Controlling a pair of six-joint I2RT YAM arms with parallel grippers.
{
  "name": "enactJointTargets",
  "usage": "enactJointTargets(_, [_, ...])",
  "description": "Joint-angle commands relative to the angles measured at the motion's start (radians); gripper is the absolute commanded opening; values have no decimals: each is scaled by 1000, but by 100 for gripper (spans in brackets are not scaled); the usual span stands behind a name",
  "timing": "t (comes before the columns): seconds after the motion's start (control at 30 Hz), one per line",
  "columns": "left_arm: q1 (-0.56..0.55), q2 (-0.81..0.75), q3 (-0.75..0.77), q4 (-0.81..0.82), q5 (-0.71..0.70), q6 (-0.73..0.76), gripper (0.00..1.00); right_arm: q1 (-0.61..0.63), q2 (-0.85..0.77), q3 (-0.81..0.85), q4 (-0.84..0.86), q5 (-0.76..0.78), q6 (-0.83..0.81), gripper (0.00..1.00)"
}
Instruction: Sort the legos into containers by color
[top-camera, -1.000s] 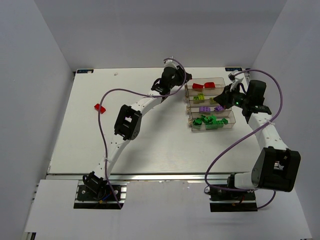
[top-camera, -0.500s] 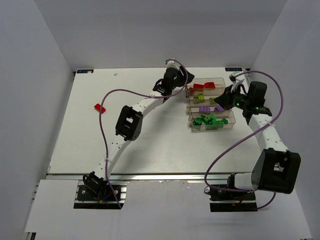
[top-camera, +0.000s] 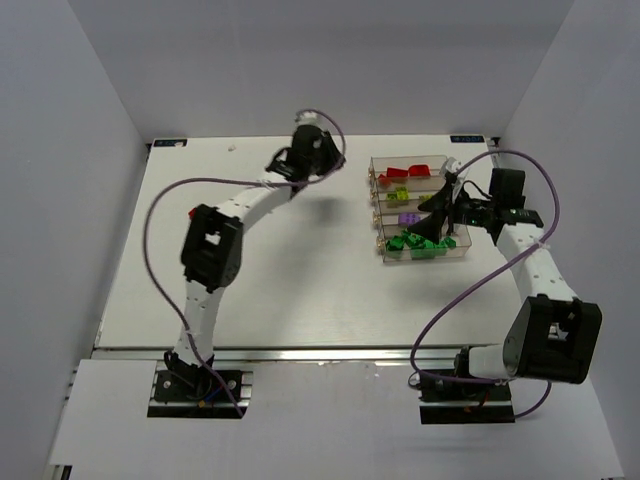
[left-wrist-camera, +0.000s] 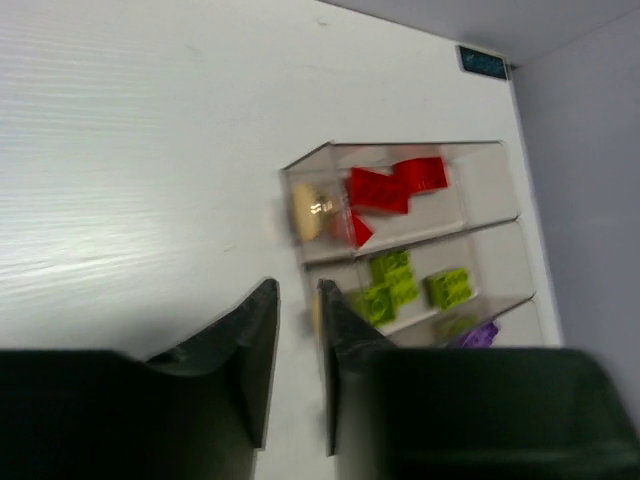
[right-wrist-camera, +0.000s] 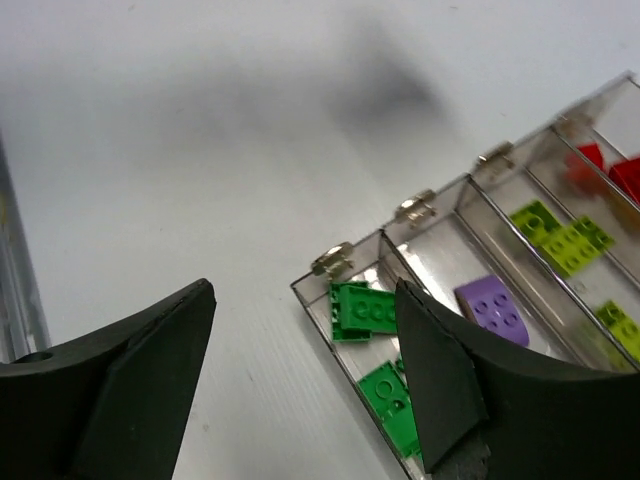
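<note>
The containers (top-camera: 377, 212) are four clear bins in a row at the table's right. From back to front they hold red legos (top-camera: 405, 172), yellow-green (top-camera: 399, 195), purple (top-camera: 408, 217) and green (top-camera: 415, 245). One red lego (top-camera: 191, 213) lies alone on the table, at the left, beside the left arm's elbow. My right gripper (top-camera: 433, 215) hovers open over the bins, nothing between its fingers. In its wrist view the right gripper (right-wrist-camera: 305, 292) spans the green legos (right-wrist-camera: 365, 310), next to a purple lego (right-wrist-camera: 492, 310). My left gripper (left-wrist-camera: 297, 290) is slightly open and empty, left of the containers (left-wrist-camera: 310, 160).
The left arm (top-camera: 210, 250) arches across the left half of the table, and its purple cable (top-camera: 150, 250) loops beside it. The right arm's cable (top-camera: 450, 300) hangs over the front right. White walls close in the table on three sides.
My right gripper has opened and moved left over the bins. The left arm has swung left, away from the containers' end.
</note>
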Motion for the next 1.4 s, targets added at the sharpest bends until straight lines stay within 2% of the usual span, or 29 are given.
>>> enactJointTargets(0.0, [112, -372, -161, -124, -74, 57, 45, 57, 25, 68, -202, -134, -284, 78])
enactJointTargets(0.03, [136, -432, -219, -182, -89, 54, 61, 79, 26, 60, -202, -100, -305, 78])
enactJointTargets(0.07, [187, -490, -346, -200, -104, 54, 67, 144, 26, 55, -188, -74, -310, 78])
enactJointTargets(0.1, [210, -612, -406, -219, -140, 60, 73, 180, 29, 54, -173, -33, -304, 78])
enactJointTargets(0.13, [236, -669, -462, -260, -155, 65, 80, 223, 33, 45, -138, 84, -276, 77])
enactJointTargets(0.17, [283, -725, -552, -280, -163, 71, 81, 314, 42, 43, -90, 149, -183, 76])
enactJointTargets(0.2, [305, -827, -586, -305, -187, 79, 86, 356, 54, 48, -20, 214, -145, 75])
enactJointTargets(0.23, [322, -873, -614, -357, -206, 82, 95, 402, 98, 61, -7, 263, -115, 74])
enactJointTargets(0.27, [348, -918, -640, -381, -232, 85, 98, 472, 129, 125, -16, 303, -107, 74])
enactJointTargets(0.3, [357, -956, -683, -439, -297, 83, 98, 505, 163, 168, -49, 316, -109, 74])
enactJointTargets(0.4, [422, -1046, -750, -503, -322, 79, 98, 596, 293, 331, -50, 365, -19, 74])
enactJointTargets(0.43, [443, -1052, -760, -551, -312, 70, 98, 615, 350, 362, 3, 389, 35, 74])
enactJointTargets(0.5, [494, -1055, -778, -593, -295, 38, 98, 697, 416, 467, 57, 579, 168, 75])
enactJointTargets(0.53, [506, -1062, -805, -599, -274, 31, 98, 727, 491, 515, 45, 678, 181, 76])
enactJointTargets(0.63, [575, -1105, -864, -563, -229, 14, 98, 798, 598, 672, 4, 705, 256, 75])
enactJointTargets(0.7, [644, -1106, -862, -570, -178, 10, 97, 827, 625, 689, 70, 714, 300, 76])
enactJointTargets(0.73, [679, -1106, -850, -575, -169, 10, 97, 858, 644, 686, 153, 740, 307, 77])
enactJointTargets(0.8, [692, -1116, -821, -592, -172, 13, 97, 890, 678, 701, 226, 751, 295, 78])
enactJointTargets(0.87, [692, -1124, -748, -625, -195, 8, 96, 928, 765, 796, 280, 733, 327, 79])
enactJointTargets(0.93, [692, -1167, -732, -633, -207, -22, 96, 954, 891, 958, 309, 702, 372, 78])
enactJointTargets(1.1, [692, -1274, -740, -661, -238, -59, 97, 1002, 1161, 1226, 419, 678, 434, 77])
enactJointTargets(1.17, [690, -1308, -747, -687, -238, -65, 97, 1031, 1197, 1243, 482, 716, 437, 81])
enactJointTargets(1.27, [692, -1369, -783, -730, -241, -65, 97, 1071, 1258, 1256, 596, 857, 402, 86])
enactJointTargets(1.37, [690, -1424, -815, -761, -238, -65, 97, 1096, 1349, 1370, 639, 940, 399, 87])
